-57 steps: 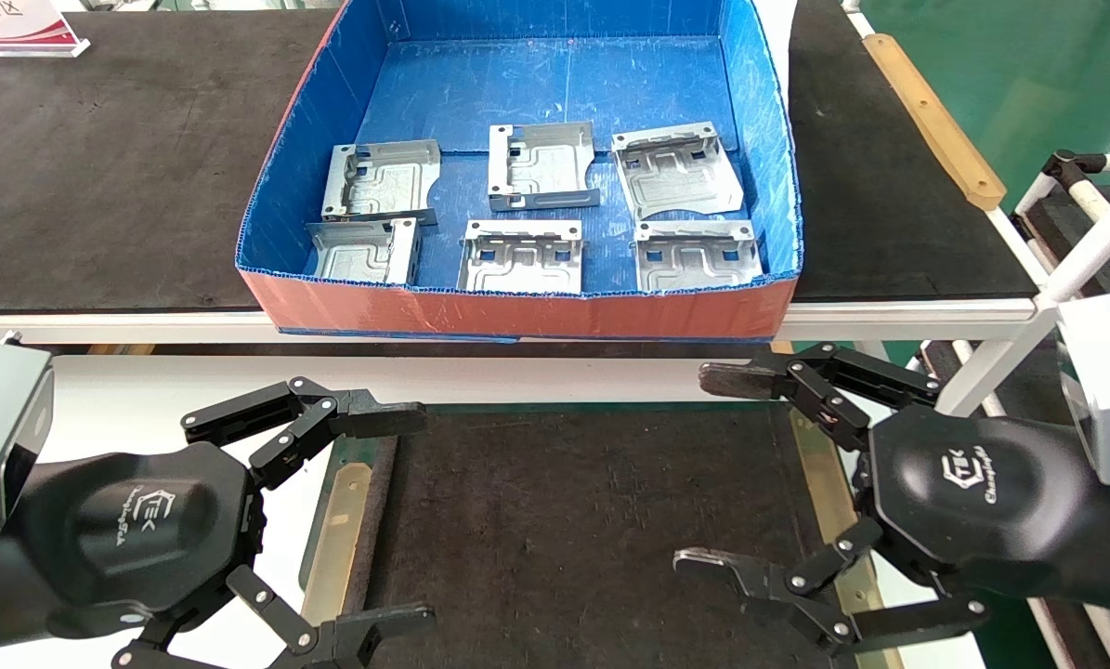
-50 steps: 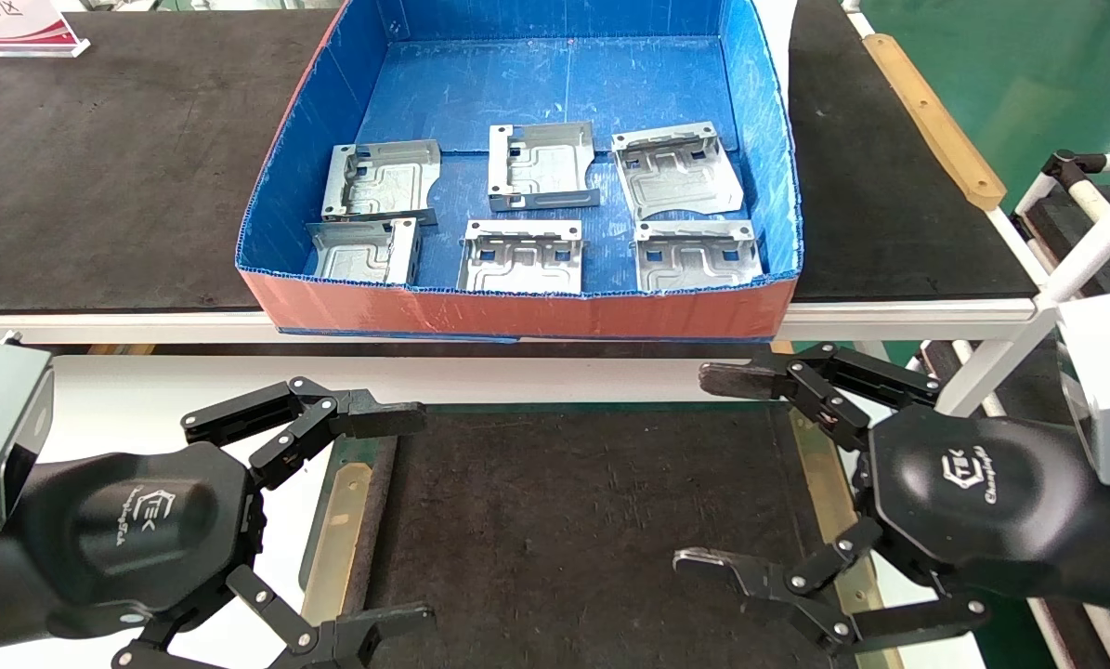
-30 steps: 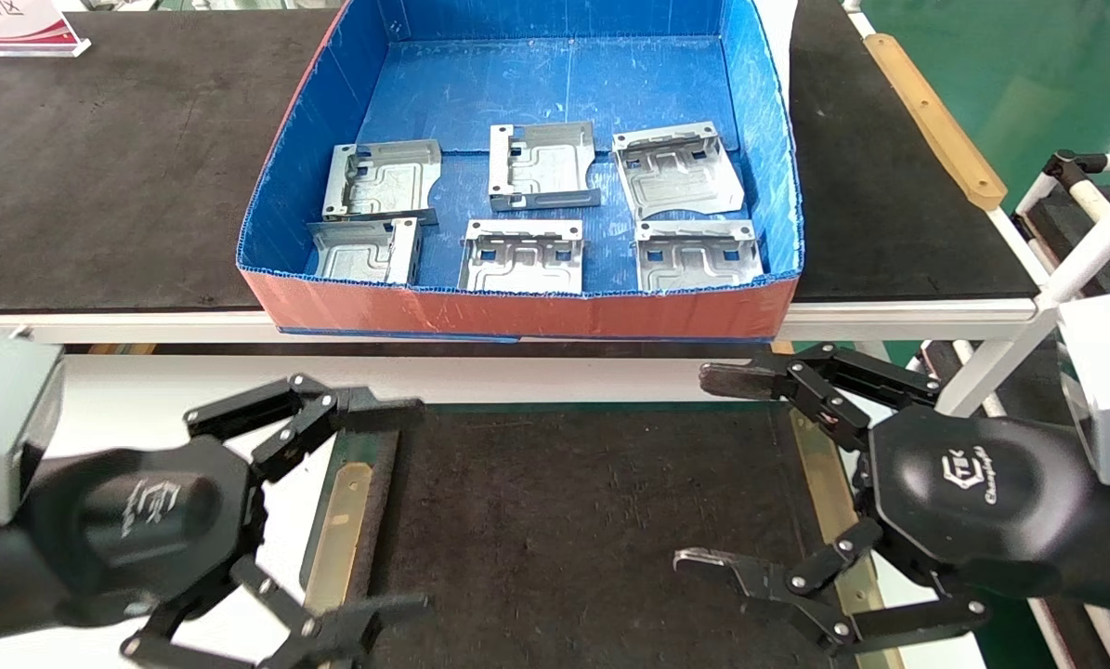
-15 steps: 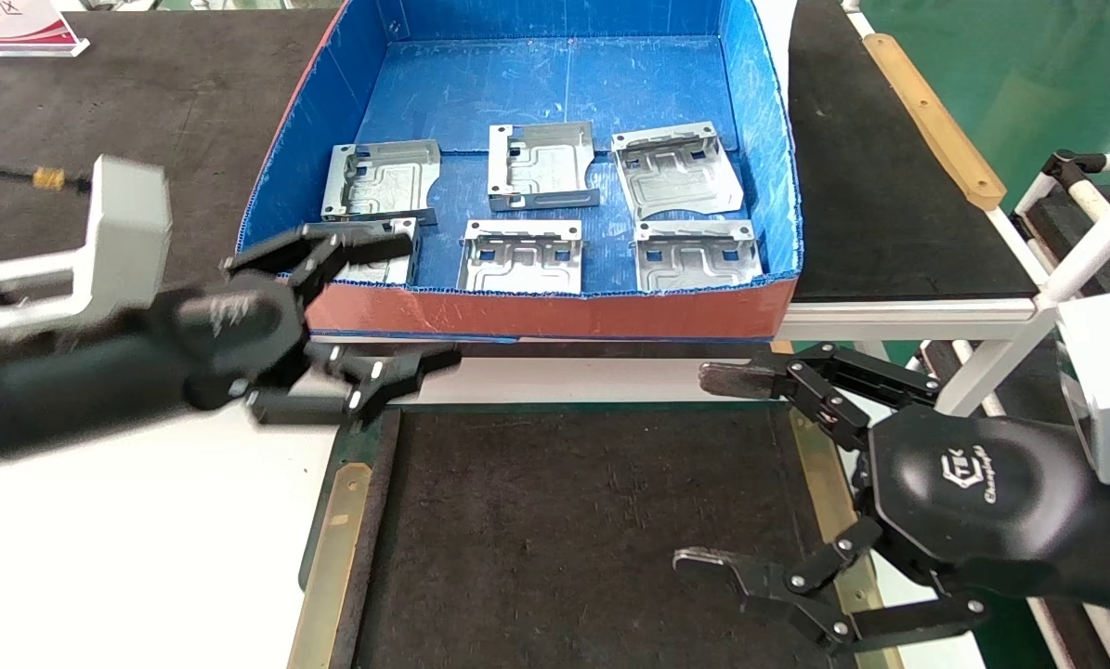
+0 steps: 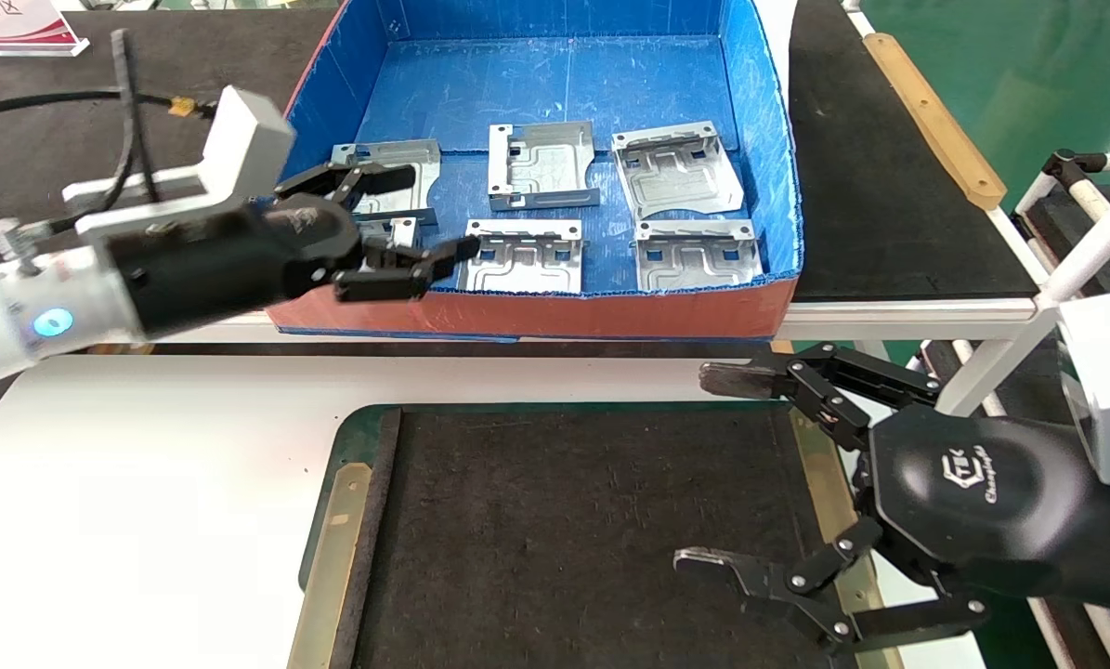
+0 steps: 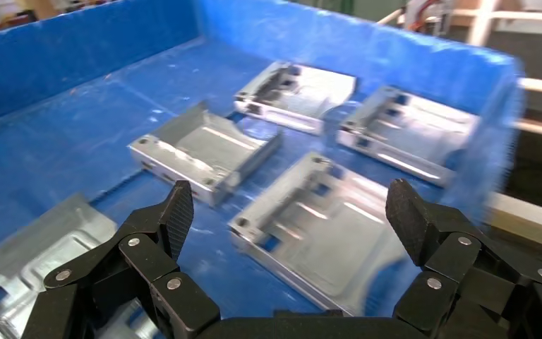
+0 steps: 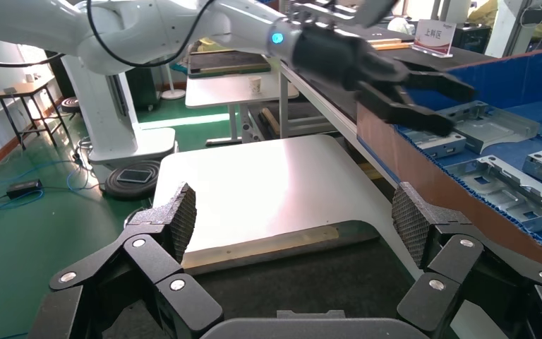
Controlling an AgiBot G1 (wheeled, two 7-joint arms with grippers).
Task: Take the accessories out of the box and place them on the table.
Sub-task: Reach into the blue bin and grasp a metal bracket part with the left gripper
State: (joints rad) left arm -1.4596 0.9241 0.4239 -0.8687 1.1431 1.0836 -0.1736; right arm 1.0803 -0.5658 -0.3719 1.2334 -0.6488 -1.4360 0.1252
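The left gripper [image 5: 420, 223] has swung over the box [image 5: 536, 316] at frame left, fingers spread, empty, needing descent onto an accessory [image 5: 521, 256].

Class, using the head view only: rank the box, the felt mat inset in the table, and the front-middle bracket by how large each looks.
1–2. Box and felt mat: the mat lies nearest the camera, so which of the two leads is unsure.
3. Front-middle bracket: clearly smallest.
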